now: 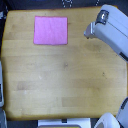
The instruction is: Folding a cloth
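A pink-magenta cloth point(50, 30) lies flat and spread out on the wooden tabletop point(62, 75), toward the far part on the exterior view's left. Its outline is roughly square and plain. A grey-white arm point(111, 31) reaches in from the exterior view's upper right, its tip at about the cloth's height and well to the cloth's right, apart from it. The gripper's fingers do not show clearly in this view, and nothing is seen held.
A grey object sits at the table's left edge point(1, 90). White robot parts point(107, 121) show at the bottom right, and a white piece point(62, 122) lies by the near edge. Dark floor surrounds the table.
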You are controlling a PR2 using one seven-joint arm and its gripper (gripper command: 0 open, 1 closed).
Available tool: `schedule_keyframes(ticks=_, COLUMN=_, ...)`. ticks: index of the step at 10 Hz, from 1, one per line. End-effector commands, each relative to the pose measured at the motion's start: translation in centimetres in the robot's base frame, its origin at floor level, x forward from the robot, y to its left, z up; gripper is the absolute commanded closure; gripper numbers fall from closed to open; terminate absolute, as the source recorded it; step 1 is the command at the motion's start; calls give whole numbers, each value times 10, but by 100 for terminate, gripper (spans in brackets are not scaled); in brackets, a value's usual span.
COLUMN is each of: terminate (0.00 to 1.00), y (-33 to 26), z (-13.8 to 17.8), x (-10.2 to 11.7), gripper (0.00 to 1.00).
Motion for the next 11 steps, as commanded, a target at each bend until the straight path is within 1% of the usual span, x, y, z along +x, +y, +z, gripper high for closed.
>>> schedule_keyframes(ticks=1, terminate=0, y=107, z=-49, x=66, gripper=0)
schedule_keyframes(ticks=3, terminate=0, y=151, z=-64, x=82, gripper=0)
schedule_keyframes(ticks=5, terminate=0, y=176, z=-73, x=86, gripper=0)
schedule_keyframes(ticks=8, terminate=0, y=200, z=-97, x=91, gripper=0)
schedule_keyframes(ticks=9, terminate=0, y=212, z=-110, x=90, gripper=0)
schedule_keyframes(ticks=11, terminate=0, y=222, z=-122, x=87, gripper=0)
